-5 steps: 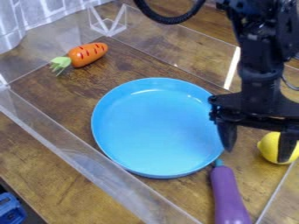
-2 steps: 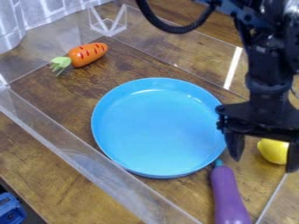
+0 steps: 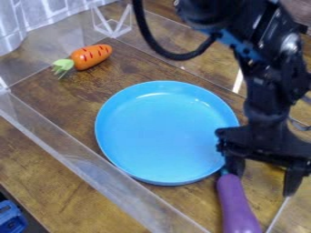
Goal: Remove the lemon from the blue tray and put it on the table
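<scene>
Two prongs spread, lemon hidden

Tool (image 3: pixel 263 172) stands open, pointing down at the tabletop (image 3: pixel 49 155) just right of the tray (image 3: pixel 158 127), above the eggplant (image 3: pixel 237 207). No lemon shows; the tray lies bare. A carrot (image 3: pixel 87 56) lies well apart, at the far left.

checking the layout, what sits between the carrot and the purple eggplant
The blue tray lies between the carrot and the eggplant, as the camera view shows.
</scene>
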